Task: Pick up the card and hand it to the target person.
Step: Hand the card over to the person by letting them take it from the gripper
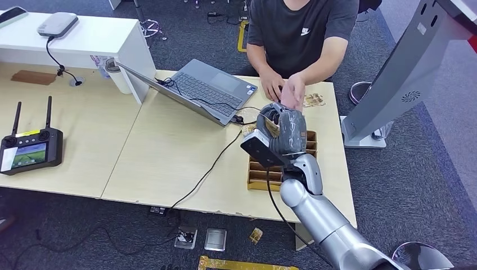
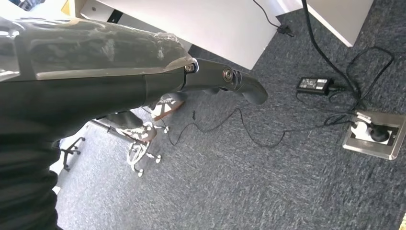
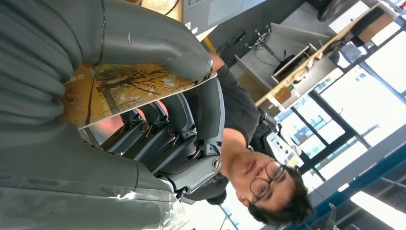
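Pickup looks done: our right robot hand [image 1: 284,130] grips the card [image 3: 129,88] near the person's hand [image 1: 293,93], release left; left robot hand [image 2: 95,72] is open and empty.

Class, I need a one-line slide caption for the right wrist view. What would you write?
Right hand grips a card printed with autumn trees, held up toward the person in glasses.

A pale wooden bench [image 1: 169,163] stands on dark grey carpet [image 1: 405,169], with a white desk [image 1: 95,39] at ten o'clock. Large bright windows [image 3: 354,110] with dark frames light the room behind.
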You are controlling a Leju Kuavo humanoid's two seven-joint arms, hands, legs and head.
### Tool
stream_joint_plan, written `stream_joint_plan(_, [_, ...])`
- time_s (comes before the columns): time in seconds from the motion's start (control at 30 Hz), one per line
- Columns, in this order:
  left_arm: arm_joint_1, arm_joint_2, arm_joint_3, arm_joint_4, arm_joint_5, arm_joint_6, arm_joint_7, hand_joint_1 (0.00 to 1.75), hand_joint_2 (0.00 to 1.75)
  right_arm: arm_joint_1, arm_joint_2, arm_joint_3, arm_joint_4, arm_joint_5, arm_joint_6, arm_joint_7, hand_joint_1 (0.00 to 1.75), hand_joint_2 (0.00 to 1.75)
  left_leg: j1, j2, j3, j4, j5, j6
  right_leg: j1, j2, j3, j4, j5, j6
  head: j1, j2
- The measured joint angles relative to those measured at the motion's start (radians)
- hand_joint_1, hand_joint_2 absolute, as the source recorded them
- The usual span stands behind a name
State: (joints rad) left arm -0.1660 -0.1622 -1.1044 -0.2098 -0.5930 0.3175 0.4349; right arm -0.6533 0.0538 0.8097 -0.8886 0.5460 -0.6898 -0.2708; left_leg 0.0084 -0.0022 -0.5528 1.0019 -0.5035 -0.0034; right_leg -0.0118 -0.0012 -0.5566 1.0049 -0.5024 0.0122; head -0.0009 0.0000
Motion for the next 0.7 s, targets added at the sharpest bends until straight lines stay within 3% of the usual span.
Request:
stream_joint_plan(0.37, [0.0, 0.0, 0.0, 0.0, 0.0, -0.005, 0.0, 0.0, 1.75, -0.132, 0.082, 0.002, 0.282, -0.021, 0.011, 0.03, 1.75, 1.75, 0.0, -0.001, 0.0, 0.0, 0.0, 0.0, 0.0, -0.002, 0.0, 0.0, 0.0, 0.0, 0.0, 0.0])
stream_joint_plan(0.43, [-0.001, 0.0, 0.0, 0.0, -0.001, -0.008, 0.0, 0.0, 1.75, -0.142, 0.091, 0.002, 0.314, -0.02, 0.006, 0.031, 1.66, 1.75, 0.0, 0.0, 0.0, 0.0, 0.0, 0.0, 0.0, -0.001, 0.0, 0.0, 0.0, 0.0, 0.0, 0.0])
stream_joint_plan(0.47, [-0.001, 0.0, 0.0, 0.0, -0.002, -0.01, 0.0, 0.0, 1.75, -0.145, 0.096, 0.002, 0.327, -0.019, 0.004, 0.031, 1.4, 1.75, 0.0, 0.0, 0.0, 0.0, 0.0, 0.0, 0.0, -0.001, 0.0, 0.0, 0.0, 0.0, 0.0, 0.0])
stream_joint_plan(0.57, [-0.001, 0.0, 0.0, 0.0, -0.004, -0.013, 0.0, 0.0, 1.75, -0.15, 0.107, 0.002, 0.355, -0.005, -0.002, 0.03, 0.2, 1.75, 0.0, 0.0, 0.0, 0.0, 0.0, 0.0, 0.0, -0.001, 0.0, 0.0, 0.0, 0.0, 0.0, 0.0])
stream_joint_plan(0.6, [-0.001, 0.0, 0.0, 0.0, -0.005, -0.015, 0.0, 0.0, 1.75, -0.151, 0.109, 0.002, 0.362, 0.006, -0.003, 0.032, 0.03, 1.75, 0.0, 0.0, 0.0, 0.0, 0.0, 0.0, 0.0, -0.001, 0.0, 0.0, 0.0, 0.0, 0.0, 0.0])
stream_joint_plan(0.7, [-0.001, 0.0, 0.0, 0.0, -0.01, -0.021, 0.0, 0.0, 1.75, -0.149, 0.114, -0.006, 0.372, 0.067, -0.004, 0.038, 0.0, 1.75, 0.0, 0.0, 0.001, 0.0, 0.0, 0.0, 0.0, -0.001, 0.0, 0.0, 0.0, 0.0, 0.0, 0.0])
